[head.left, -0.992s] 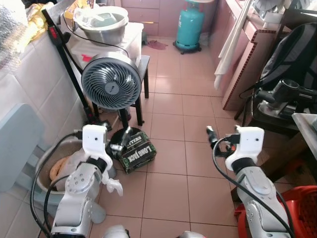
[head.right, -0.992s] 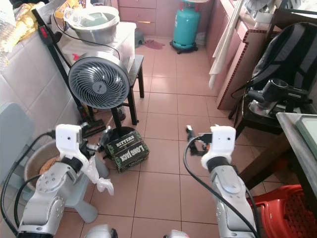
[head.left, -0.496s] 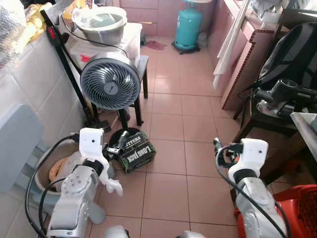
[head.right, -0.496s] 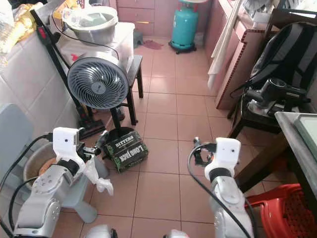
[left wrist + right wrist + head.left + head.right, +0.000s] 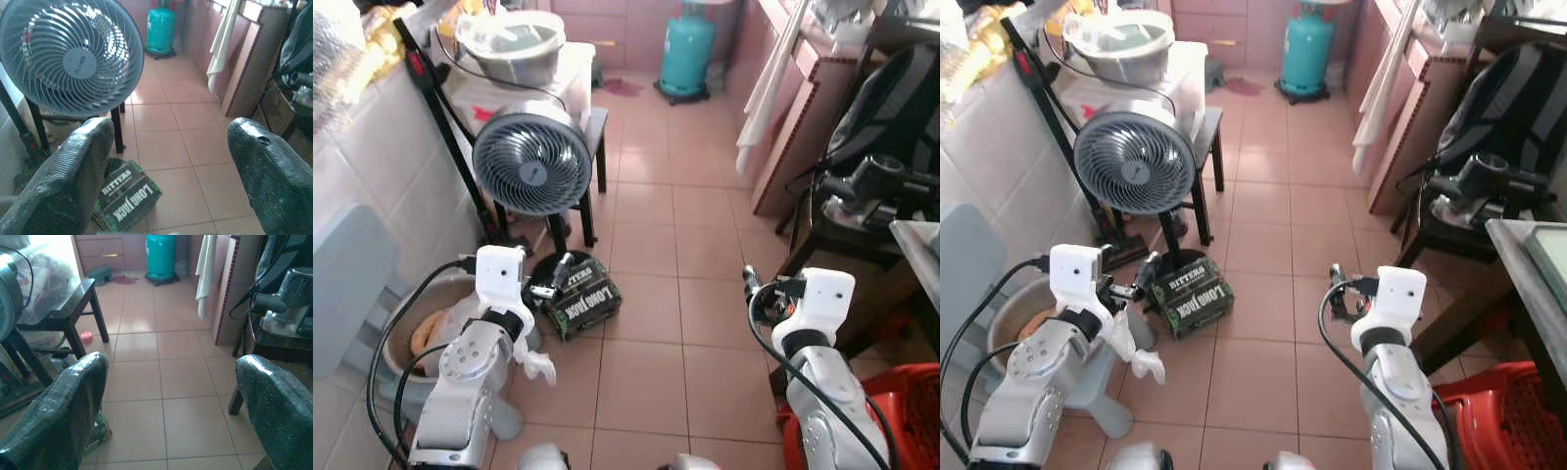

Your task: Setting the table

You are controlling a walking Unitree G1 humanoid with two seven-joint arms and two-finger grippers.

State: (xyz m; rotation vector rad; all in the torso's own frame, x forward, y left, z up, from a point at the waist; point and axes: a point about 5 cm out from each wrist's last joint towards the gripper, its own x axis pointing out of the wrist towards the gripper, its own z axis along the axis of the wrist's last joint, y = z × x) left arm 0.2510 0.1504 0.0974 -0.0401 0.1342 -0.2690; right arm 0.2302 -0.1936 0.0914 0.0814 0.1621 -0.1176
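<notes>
Table edge [image 5: 1542,257] sits at the far right, a grey slab just peeking in past the right arm, and neither gripper is anywhere near touching it. Right gripper [image 5: 168,396] is held out over the pink tiled floor [image 5: 646,362] a little to the left of that table corner, fingers [image 5: 73,401] spread wide with nothing between them. Left gripper [image 5: 168,161] is up on the other side of the room, well apart from the table, jaws just as wide and empty, looking out over a dark green carton [image 5: 582,299] lettered BITTERS and LONG JACK that lies on the tiles. That carton is right at the foot of a round grey fan [image 5: 532,159], beside its black base. Behind the fan there's a small dark stool [image 5: 595,127], and a white unit with a big metal bowl [image 5: 514,44] on top. Down by the left arm, a grey tub [image 5: 406,338] with something orange inside. Far end of the room, a teal gas cylinder [image 5: 688,51] on the floor. Over on the right, a white cloth [image 5: 766,93] hangs along a brown cabinet, a black backpack [image 5: 891,98] slumps above a dark chair, and a red basket [image 5: 901,411] sits low beside the right arm, below the table edge
</notes>
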